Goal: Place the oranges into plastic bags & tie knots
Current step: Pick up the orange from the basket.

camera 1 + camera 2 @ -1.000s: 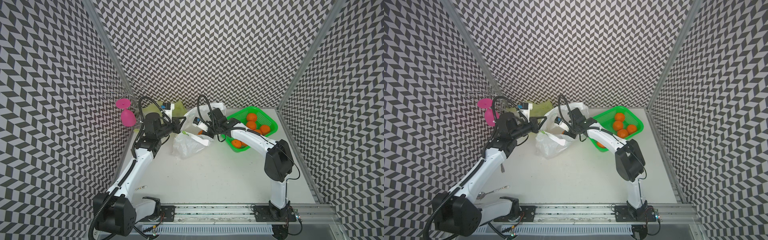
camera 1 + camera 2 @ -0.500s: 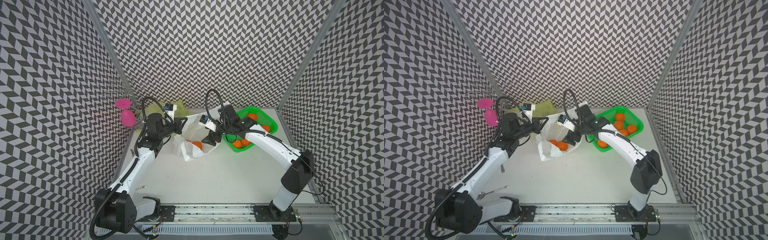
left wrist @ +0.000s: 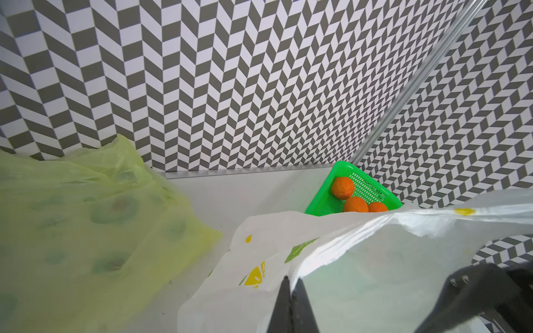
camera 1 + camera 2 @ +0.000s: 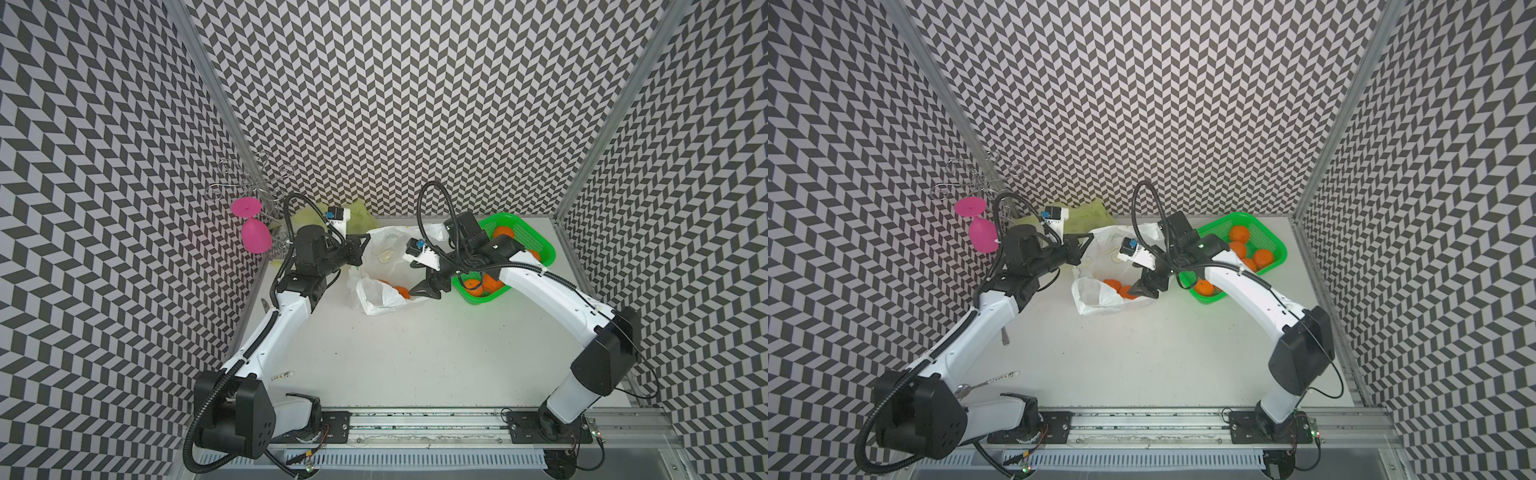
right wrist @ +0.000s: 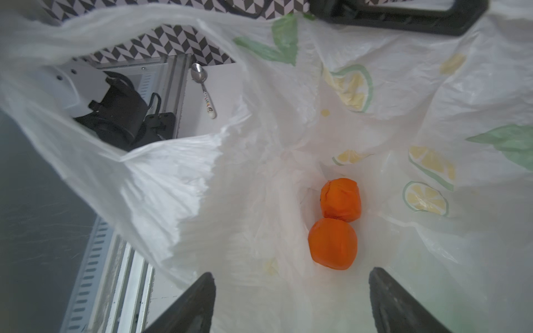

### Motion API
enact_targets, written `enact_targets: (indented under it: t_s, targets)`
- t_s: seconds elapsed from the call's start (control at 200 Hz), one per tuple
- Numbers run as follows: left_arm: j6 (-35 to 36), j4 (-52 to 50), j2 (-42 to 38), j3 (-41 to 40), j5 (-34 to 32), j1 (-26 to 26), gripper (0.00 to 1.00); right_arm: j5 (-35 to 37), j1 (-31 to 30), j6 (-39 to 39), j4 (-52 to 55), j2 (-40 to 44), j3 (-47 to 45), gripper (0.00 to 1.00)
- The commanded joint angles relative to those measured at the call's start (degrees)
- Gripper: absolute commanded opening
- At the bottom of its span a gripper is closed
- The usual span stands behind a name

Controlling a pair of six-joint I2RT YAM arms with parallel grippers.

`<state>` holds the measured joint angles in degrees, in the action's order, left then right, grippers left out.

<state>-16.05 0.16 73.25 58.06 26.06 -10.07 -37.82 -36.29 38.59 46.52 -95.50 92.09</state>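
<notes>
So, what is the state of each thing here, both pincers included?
Lemon-print bag: open, rim held up.
Oranges in bag: two, lying touching.
Left pincer: shut on the lemon-print bag's rim.
Right pincer: open, empty, at the bag's mouth.
Avocado-print bag: lying crumpled, not held.
Green basket: upright, several oranges inside.
Pink wine glass: hanging upside down.
Spoon: lying flat.

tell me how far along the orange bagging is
Done: two oranges lie in the white bag. In hand: the left jaws are shut on its rim, holding the mouth open; the right jaws stand open and empty at that mouth. Left: the other oranges sit in the green basket, the yellow-green bag lies crumpled by the back wall, and no knot shows.
</notes>
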Motion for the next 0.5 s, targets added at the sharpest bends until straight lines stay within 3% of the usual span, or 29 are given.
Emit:
enact_targets:
  t_s: [0.0, 0.17, 0.285, 0.426, 0.496]
  targets:
    - [1.17, -1.17, -0.95, 1.79, -4.96, 0.34, 0.0, -4.38, 0.91, 5.47, 4.43, 6.8, -2.48, 0.84]
    - [2.28, -2.53, -0.92, 2.89, -7.54, 0.55, 0.0, -6.64, 5.71, 4.54, 4.04, 17.38, -9.08, 0.85]
    - [2.21, -2.16, -1.6, 2.61, -7.87, 0.81, 0.0, -7.73, 16.77, 2.59, 3.63, 20.48, -11.73, 0.84]
    - [1.65, -2.17, -1.8, 2.74, -6.85, 0.84, 0.0, -1.35, 31.49, -8.3, -5.8, 16.05, -11.6, 0.83]
    - [1.29, -1.97, -1.96, 2.45, -5.73, 0.87, 0.0, 8.4, 33.5, -11.41, -11.43, 11.88, -11.88, 0.83]
